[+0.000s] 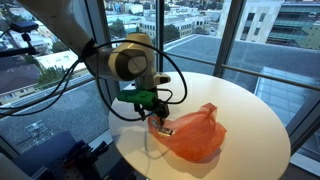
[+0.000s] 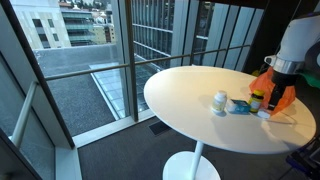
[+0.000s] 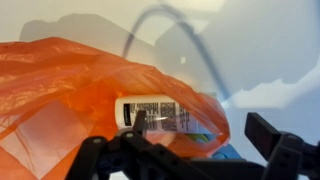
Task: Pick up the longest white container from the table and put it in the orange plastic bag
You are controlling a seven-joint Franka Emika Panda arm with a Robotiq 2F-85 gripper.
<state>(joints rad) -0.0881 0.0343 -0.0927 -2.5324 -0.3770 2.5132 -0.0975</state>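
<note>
The long white container (image 3: 158,112), with a printed label, lies inside the mouth of the orange plastic bag (image 3: 60,90) in the wrist view. My gripper (image 3: 200,138) is just over it with its fingers wide apart; neither finger clamps the container. In an exterior view the gripper (image 1: 158,118) hangs at the near end of the orange bag (image 1: 195,133) on the round white table (image 1: 250,110). The bag (image 2: 283,92) also shows in an exterior view, at the table's far side, partly hidden by the arm.
A small white container (image 2: 219,102), a blue item (image 2: 239,106) and a dark bottle (image 2: 257,100) with a yellow cap stand on the table beside the bag. A black cable (image 3: 190,50) loops over the table. Glass walls surround the table.
</note>
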